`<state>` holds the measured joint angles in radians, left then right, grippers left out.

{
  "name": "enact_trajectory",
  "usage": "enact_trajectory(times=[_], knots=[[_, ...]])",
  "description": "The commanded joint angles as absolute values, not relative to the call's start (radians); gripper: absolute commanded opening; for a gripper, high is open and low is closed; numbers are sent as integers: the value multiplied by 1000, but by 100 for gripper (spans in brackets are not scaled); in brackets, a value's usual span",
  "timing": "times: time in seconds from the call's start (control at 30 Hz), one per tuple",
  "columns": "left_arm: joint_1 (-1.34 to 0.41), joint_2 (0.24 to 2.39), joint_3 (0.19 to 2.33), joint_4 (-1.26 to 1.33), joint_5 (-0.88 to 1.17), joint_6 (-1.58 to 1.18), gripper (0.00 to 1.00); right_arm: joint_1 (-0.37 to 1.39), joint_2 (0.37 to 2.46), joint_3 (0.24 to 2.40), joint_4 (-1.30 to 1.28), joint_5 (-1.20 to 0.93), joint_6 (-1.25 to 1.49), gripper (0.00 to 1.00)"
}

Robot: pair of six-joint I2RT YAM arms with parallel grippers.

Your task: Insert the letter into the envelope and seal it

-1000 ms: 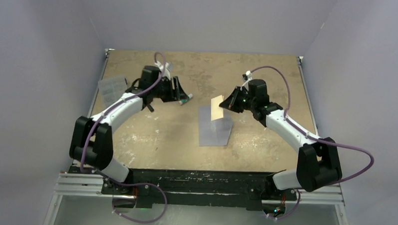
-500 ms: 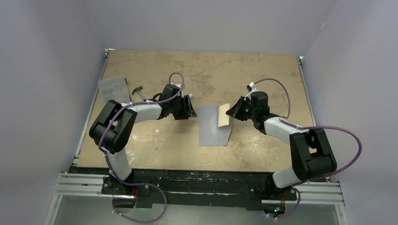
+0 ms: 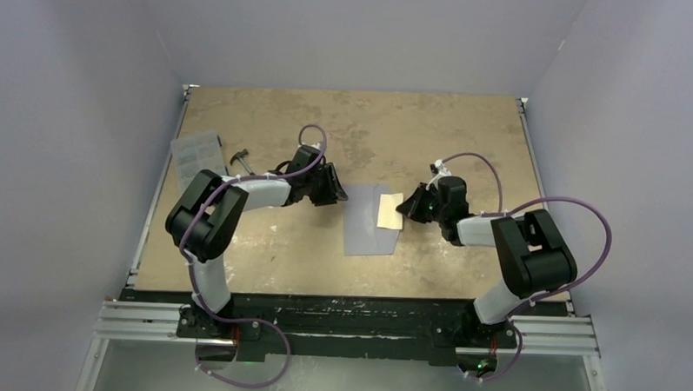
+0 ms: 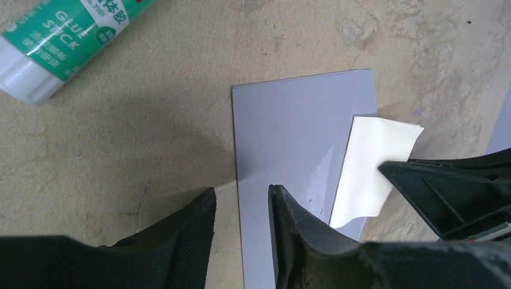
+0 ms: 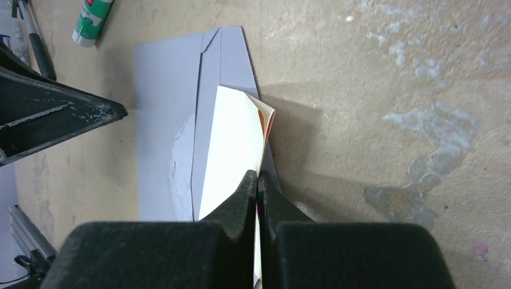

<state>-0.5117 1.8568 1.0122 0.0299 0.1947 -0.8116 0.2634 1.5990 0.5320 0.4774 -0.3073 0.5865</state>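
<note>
Your right end effector (image 5: 257,177) is closed tight on the letter (image 5: 232,144), which lies over the far right of the envelope (image 4: 289,132). Both run near-to-far, mid-tabletop. Your left end effector (image 4: 241,195), partly open, holds nothing at the envelope's left edge.

"Where can I get a gripper through?"

"I see a strip along the table's far edge bare, and also the strip between the envelope (image 3: 368,235) and the table's near edge."

"And the middle?"

"Tight. My left gripper (image 3: 336,193), jaws apart, sits over the envelope's left edge. My right gripper (image 3: 406,208), pinched on the letter (image 3: 389,209), blocks its right edge. Only the envelope's face lies between them."

"The left side?"

"Cluttered. A glue stick (image 4: 60,36) lies just beyond my left gripper, with a dark-handled tool (image 3: 241,160) and a clear ribbed box (image 3: 196,154) nearer the table's left edge."

"Right side?"

"My right arm (image 3: 524,254) lies across it."
</note>
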Motion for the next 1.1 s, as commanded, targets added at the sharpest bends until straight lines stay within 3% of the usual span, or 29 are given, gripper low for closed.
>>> enact_trajectory(times=[0.0, 0.6, 1.07], knots=[[-531, 1918, 988, -44, 164, -848, 36, 277, 1618, 502, 598, -333, 614, 0], [-535, 1926, 973, -16, 193, -880, 32, 338, 1606, 530, 565, -312, 702, 0], [-535, 1906, 948, 38, 212, -896, 31, 408, 1731, 676, 471, -369, 829, 0]])
